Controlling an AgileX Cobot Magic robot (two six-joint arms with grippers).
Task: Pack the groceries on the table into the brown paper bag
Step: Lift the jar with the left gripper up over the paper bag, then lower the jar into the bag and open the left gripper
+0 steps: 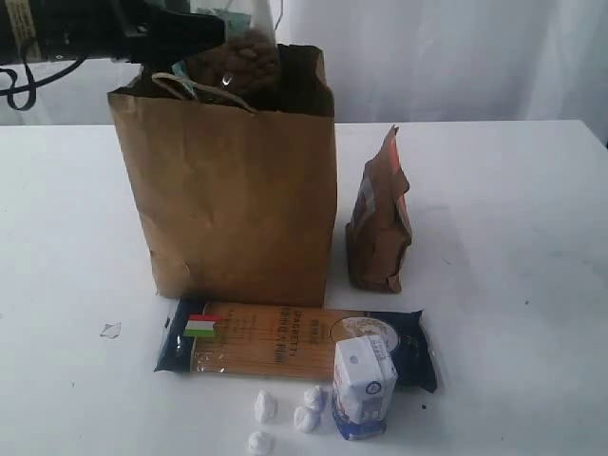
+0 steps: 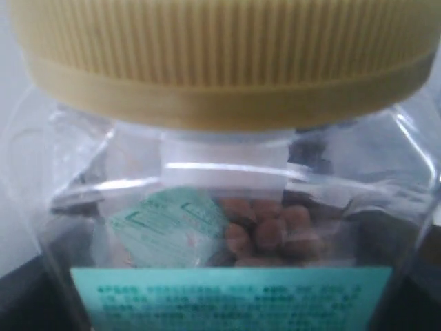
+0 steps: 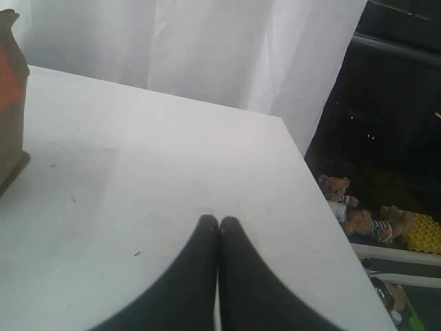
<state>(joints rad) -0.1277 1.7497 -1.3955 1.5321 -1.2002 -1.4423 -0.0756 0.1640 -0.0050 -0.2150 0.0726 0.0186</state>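
Observation:
My left gripper (image 1: 220,36) is shut on the gold-lidded clear jar (image 1: 244,52) and holds it over the open mouth of the brown paper bag (image 1: 228,199). The jar (image 2: 227,207) fills the left wrist view, brown lumps and a teal label showing inside. On the table (image 1: 513,237), the brown pouch (image 1: 378,218) stands right of the bag. The spaghetti packet (image 1: 275,342) lies flat in front of the bag, and the blue-white carton (image 1: 363,385) stands at its right end. The grain bottle and the dark can are out of view. My right gripper (image 3: 219,222) is shut and empty above bare tabletop.
Several small white crumpled lumps (image 1: 285,413) lie left of the carton, and a pale scrap (image 1: 110,330) lies left of the spaghetti packet. In the right wrist view the table's edge (image 3: 324,207) runs close by, with a white curtain (image 3: 207,48) behind.

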